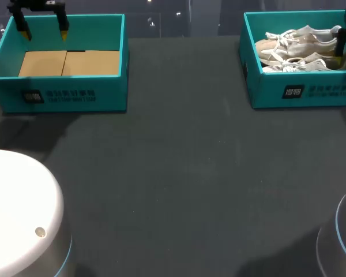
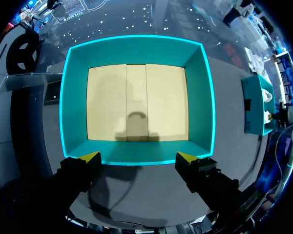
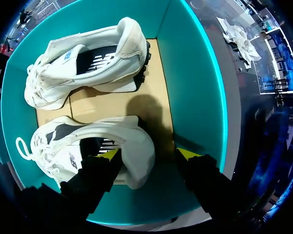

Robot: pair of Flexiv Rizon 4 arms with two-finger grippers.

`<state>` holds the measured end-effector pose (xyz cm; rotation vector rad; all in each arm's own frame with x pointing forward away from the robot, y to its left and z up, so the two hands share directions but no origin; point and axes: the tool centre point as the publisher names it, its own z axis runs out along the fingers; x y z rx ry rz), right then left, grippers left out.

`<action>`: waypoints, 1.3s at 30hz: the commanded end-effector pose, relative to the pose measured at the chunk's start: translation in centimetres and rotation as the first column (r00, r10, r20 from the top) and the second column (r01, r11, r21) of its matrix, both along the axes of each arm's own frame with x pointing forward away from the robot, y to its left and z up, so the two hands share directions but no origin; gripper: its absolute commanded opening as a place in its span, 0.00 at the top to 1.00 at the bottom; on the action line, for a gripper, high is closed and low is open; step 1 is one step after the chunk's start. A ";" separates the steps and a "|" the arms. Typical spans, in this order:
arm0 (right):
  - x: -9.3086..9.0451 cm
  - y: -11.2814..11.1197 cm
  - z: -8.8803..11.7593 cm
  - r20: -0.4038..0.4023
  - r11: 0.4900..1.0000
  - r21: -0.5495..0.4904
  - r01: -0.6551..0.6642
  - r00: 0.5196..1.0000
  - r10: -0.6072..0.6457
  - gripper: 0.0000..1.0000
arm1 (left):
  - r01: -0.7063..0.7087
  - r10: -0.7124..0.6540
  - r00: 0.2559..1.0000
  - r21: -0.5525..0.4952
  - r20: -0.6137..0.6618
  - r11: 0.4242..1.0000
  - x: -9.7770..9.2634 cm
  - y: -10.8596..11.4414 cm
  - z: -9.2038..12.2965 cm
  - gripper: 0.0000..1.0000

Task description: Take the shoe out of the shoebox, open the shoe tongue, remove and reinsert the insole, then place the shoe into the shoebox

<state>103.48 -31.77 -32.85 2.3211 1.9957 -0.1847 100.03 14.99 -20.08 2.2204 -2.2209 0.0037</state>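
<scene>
Shoes [image 1: 294, 40], two, white and laced, lie on the cardboard floor of the right shoebox [image 3: 198, 92]. The near shoe [image 3: 127, 141] has its rounded heel between the right gripper's [image 3: 149, 153] parted fingers, one of which hides part of its side. The far shoe [image 3: 88, 63] lies alongside. The left gripper [image 2: 139, 157], jaws apart, hangs over the second teal, cardboard-floored left shoebox [image 2: 205, 112].

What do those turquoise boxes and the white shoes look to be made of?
Boxes: likely cardboard, matte turquoise walls with plain brown folded flaps as floor. Shoes: seemingly pale fabric or suede with woven laces; matte, soft-looking, so hard to tell which.
</scene>
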 end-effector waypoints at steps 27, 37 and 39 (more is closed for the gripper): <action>0.3 -0.4 -3.6 -0.038 0.997 0.055 -0.051 0.998 0.053 1.00 | 0.000 0.000 1.000 0.001 -0.001 1.000 0.0 0.0 0.0 0.00; -0.2 -1.0 -1.6 -0.015 0.999 0.046 -0.024 1.000 0.024 1.00 | 0.000 0.000 1.000 0.001 -0.001 1.000 0.0 0.0 0.0 0.00; -0.2 -1.1 -0.8 -0.007 0.999 0.036 -0.023 1.000 0.023 1.00 | 0.000 0.000 1.000 0.001 -0.001 1.000 0.0 0.0 0.0 0.00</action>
